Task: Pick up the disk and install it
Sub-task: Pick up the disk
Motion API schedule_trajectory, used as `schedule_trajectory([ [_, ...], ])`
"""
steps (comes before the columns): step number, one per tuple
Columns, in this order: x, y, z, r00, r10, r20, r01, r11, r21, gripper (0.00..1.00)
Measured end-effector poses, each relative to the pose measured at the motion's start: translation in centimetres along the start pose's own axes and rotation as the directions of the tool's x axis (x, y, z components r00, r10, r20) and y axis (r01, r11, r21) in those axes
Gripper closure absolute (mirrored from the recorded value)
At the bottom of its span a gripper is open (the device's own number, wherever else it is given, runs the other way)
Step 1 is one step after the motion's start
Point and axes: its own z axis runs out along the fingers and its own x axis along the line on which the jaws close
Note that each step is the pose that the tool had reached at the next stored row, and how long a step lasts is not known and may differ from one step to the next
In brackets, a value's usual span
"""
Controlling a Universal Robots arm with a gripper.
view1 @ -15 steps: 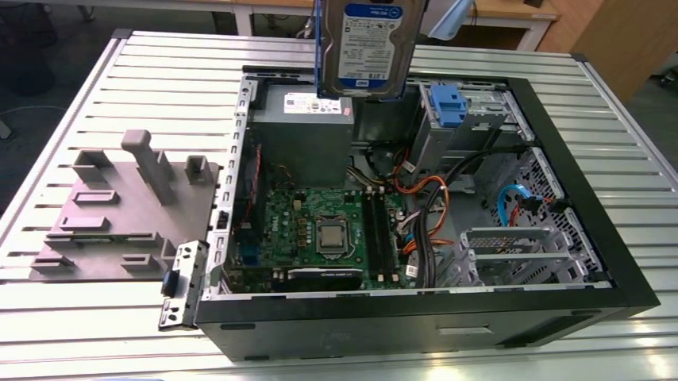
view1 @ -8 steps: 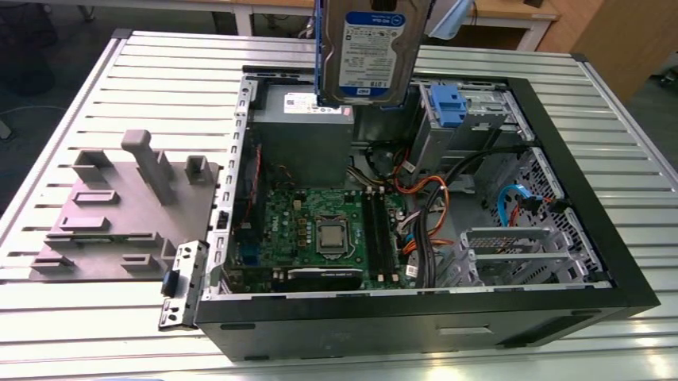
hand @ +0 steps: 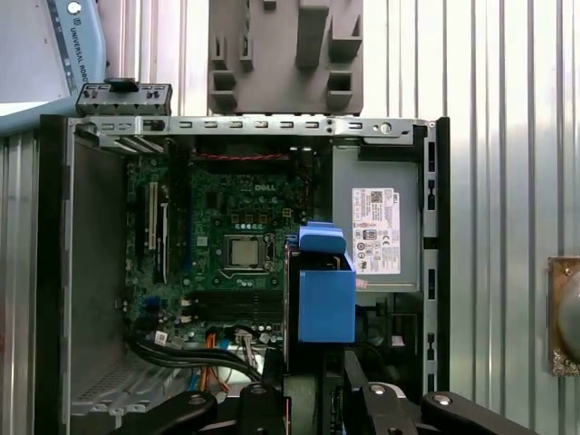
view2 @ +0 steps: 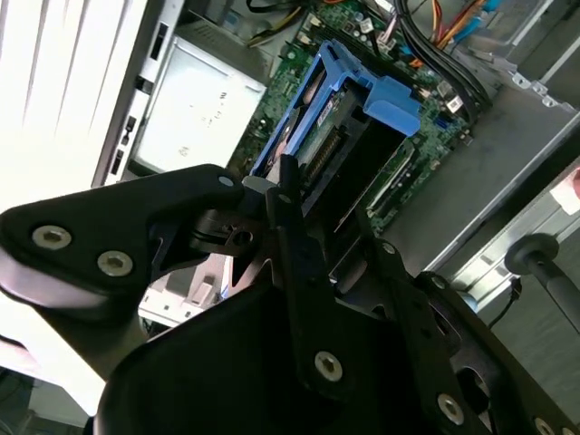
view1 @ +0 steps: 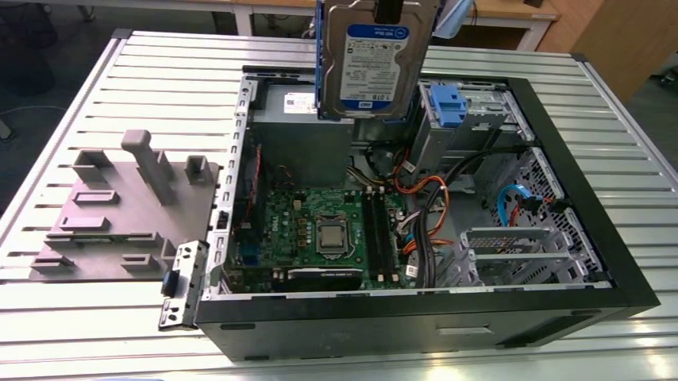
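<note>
I have the disk [view1: 373, 59] in the air at the upper centre of the exterior view. It hangs upright with its label towards that camera and the blue carrier framing its edges. The end effector [view1: 389, 8] is pinching it by the upper end, and nothing else supports it. The disk's lower edge is above the open computer case [view1: 424, 317], over the grey power box [view1: 302, 135]. It is clear of the motherboard [view1: 317, 226].

In the first wrist view I look straight down the disk, edge-on, with the board and the box's white sticker beneath it. So the approach looks close to vertical.

The bay with its blue latch [view1: 445, 107] sits just to the exterior view's right of the disk. I judge the empty metal cage at that view's lower right to be where the disk belongs.

To do this well I'd hold the pinch firm, because a drive held by one end can swing. I'd keep the carrier's long edges square to the cage rails and travel slowly. The bundle of cables [view1: 424, 206] lies near the cage mouth and could snag a corner, so I want clearance there. I'd also watch the case's metal rim.

The grey fixture [view1: 127, 206] on the counter [view1: 106, 333] sits well apart at the exterior view's left, out of the way.
</note>
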Motion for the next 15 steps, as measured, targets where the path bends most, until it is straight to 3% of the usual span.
schedule_trajectory([
  [15,5.17,-0.05,0.00,1.0000,0.000,0.0001,0.000,1.0000,0.0000,0.65],
])
